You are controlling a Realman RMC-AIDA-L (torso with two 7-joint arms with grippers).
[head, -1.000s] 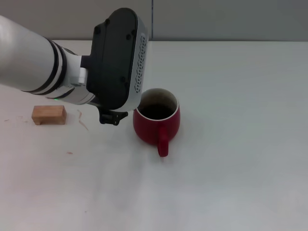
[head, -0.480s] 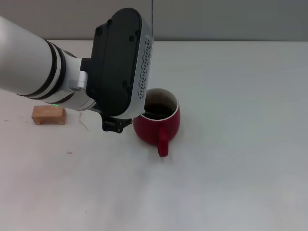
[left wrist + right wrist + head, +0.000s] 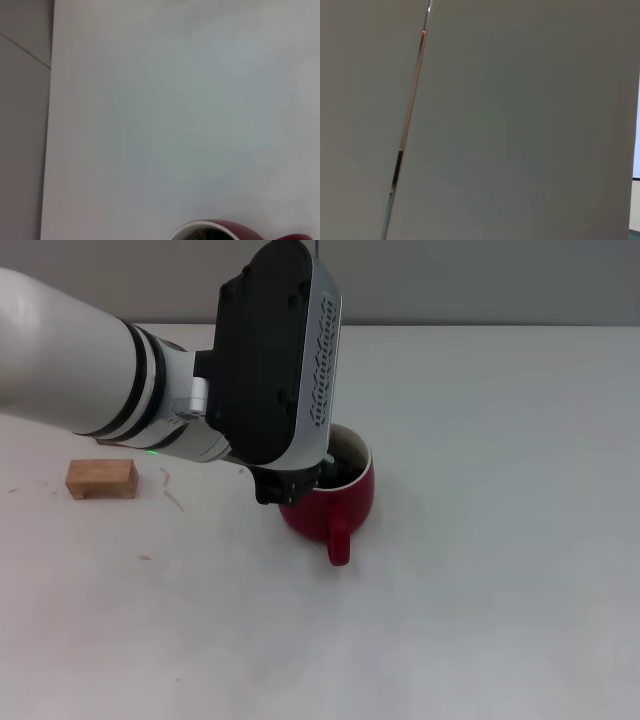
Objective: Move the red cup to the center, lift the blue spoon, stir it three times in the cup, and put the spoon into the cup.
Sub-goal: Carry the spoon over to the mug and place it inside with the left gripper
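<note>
Red and squat, the cup (image 3: 335, 502) stands on the white table (image 3: 500, 540) near the middle of the head view, its loop handle turned toward the robot. The left arm reaches in from the left, and its black wrist housing covers the cup's far-left rim. The left gripper (image 3: 300, 483) hangs over that side of the cup's mouth, with only a dark tip showing below the housing; whether it is clenched or released cannot be told, and the spoon is not to be made out. A small wooden block (image 3: 101, 478) lies well apart to the left, with faint reddish marks on the table between it and the cup.

From the left wrist, bare white table (image 3: 175, 125) fills most of the picture, with a grey wall along one side. The cup's cream rim and red body (image 3: 210, 231) just show at the edge.

From the right wrist, only a grey wall panel (image 3: 520, 125) with a thin seam shows; the right gripper is out of sight.
</note>
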